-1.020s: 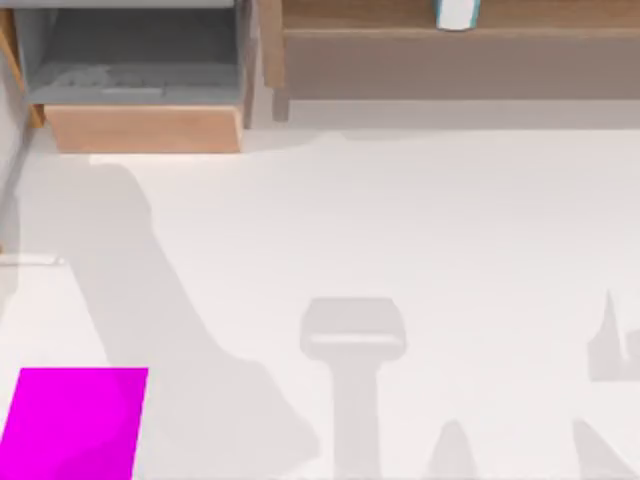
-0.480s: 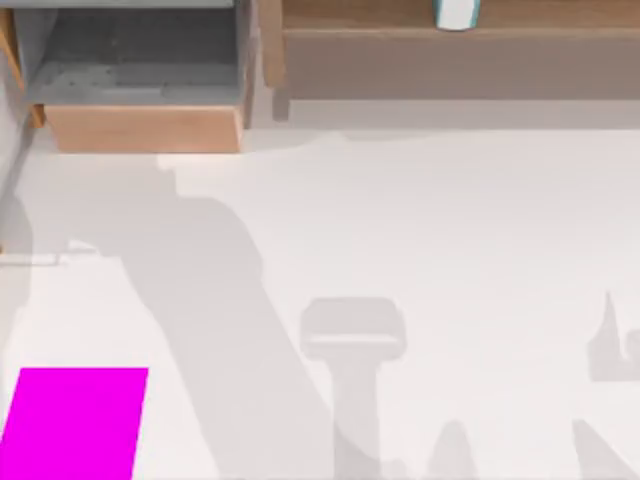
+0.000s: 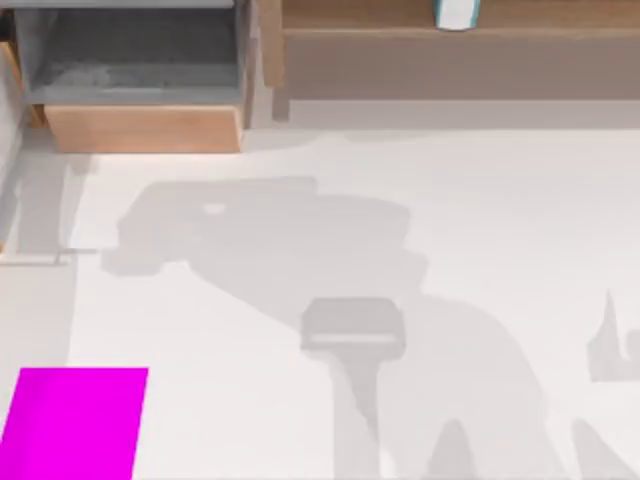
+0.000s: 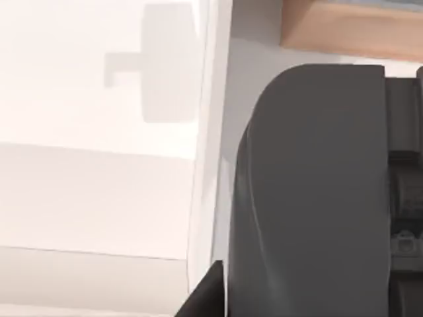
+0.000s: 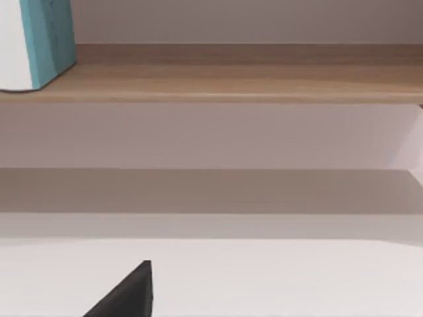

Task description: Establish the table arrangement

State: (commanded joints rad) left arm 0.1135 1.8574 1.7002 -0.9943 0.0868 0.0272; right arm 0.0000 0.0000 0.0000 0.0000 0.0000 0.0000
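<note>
Grippers: I cannot tell whether either of mine stands apart or together, and I see neither holding or touching anything.
Left gripper: my left wrist view has a broad dark grey housing (image 4: pixel 310 191) of my own arm close to the lens; finger state hidden.
Right gripper: my right wrist view catches a dark wedge (image 5: pixel 125 294) of my own hardware at the lower edge; too little of it to judge.
Table: the table (image 3: pixel 480 230) is the plain white top spreading across most of the top view, from below the wooden furniture down to the near edge.
Shadows: soft grey arm-shaped shadows lie across the table from its left side to its middle and lower right.
Magenta patch: a flat magenta rectangle (image 3: pixel 75 422) lies on the table at its lower left corner.
Drawer unit: a light-wood drawer unit (image 3: pixel 140 125) with a grey inside stands at the upper left, behind the table.
Shelf: a long wooden shelf (image 3: pixel 450 40) runs along the upper right; a white and teal container (image 3: pixel 456 13) stands on it.
Right wrist view adds: the shelf (image 5: pixel 231 82) from the side, with the teal and white container (image 5: pixel 39 43) upright on its board and the white table (image 5: pixel 297 277) below.
Left wrist view adds: a pale wooden edge (image 4: pixel 344 33) beyond the housing, and white table surface (image 4: pixel 79 191) with a grey shadow on it.
</note>
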